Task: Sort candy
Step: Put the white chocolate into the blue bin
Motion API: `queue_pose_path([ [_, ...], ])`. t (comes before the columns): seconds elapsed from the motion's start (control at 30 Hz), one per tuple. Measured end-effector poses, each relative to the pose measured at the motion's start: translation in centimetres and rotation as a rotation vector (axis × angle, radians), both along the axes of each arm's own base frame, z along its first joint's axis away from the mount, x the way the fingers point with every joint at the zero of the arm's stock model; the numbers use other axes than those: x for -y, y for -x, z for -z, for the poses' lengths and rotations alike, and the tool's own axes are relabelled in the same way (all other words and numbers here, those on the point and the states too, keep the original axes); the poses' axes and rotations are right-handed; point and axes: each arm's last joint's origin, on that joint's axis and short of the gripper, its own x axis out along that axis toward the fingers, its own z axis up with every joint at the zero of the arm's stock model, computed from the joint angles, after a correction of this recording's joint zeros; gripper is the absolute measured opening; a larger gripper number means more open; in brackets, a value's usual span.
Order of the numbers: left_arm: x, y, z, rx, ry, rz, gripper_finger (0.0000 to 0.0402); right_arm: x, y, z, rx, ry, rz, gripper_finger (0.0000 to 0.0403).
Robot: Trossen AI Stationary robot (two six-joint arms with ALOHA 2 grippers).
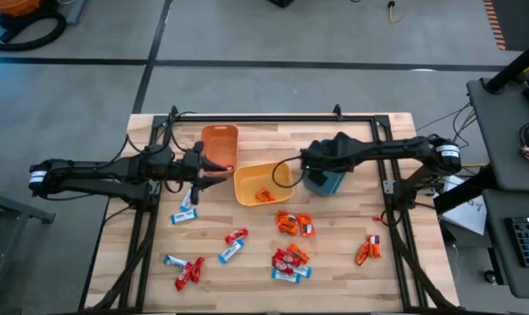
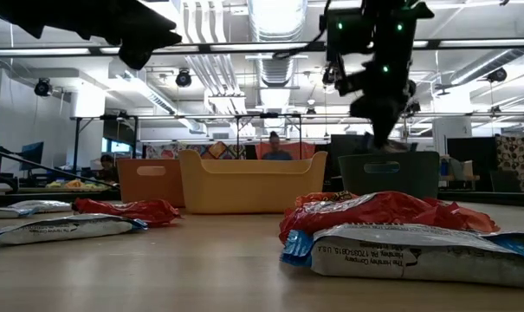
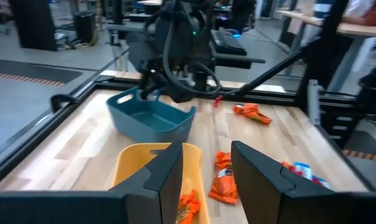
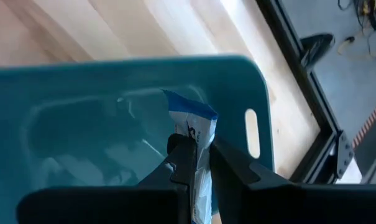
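My right gripper (image 4: 200, 155) is shut on a blue-and-white bar (image 4: 194, 121) just over the teal bin (image 4: 82, 81), which stands at the table's middle right (image 1: 332, 185). My left gripper (image 3: 206, 168) is open and empty, hovering above the orange bin's near end, next to the yellow bin. One orange packet (image 1: 264, 195) lies inside the yellow bin. Loose candy lies flat on the near half of the table: orange packets (image 1: 295, 223), red wrappers (image 1: 190, 273) and blue-and-white bars (image 1: 184, 216). My right gripper pinches the blue-and-white bar between its two fingers, coming from above and pointing down into the teal bin. The bar's free end (image 4: 189, 104) sticks out past the fingertips (image 4: 183, 146), lifted clear above the bin's floor.
The three bins stand in a row across the table's middle. More orange packets (image 1: 367, 249) lie near the right edge. A black frame (image 1: 273, 118) runs round the table's far side and both flanks. Bare wood shows between the candy clusters on the near side.
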Motion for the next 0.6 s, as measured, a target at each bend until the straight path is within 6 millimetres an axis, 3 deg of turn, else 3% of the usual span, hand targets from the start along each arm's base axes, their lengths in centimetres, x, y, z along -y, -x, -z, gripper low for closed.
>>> queue_pose_path([
  [0.27, -0.1, 0.0, 0.0, -0.005, -0.008, -0.049, 0.0121, 0.4, 1.1, 2.1, -0.059, -0.01, 0.018, 0.0032],
  [0.6, -0.1, 0.0, 0.1, -0.009, -0.007, -0.05, 0.0121, 0.5, 0.7, 2.3, 0.005, 0.009, 0.037, 0.007],
])
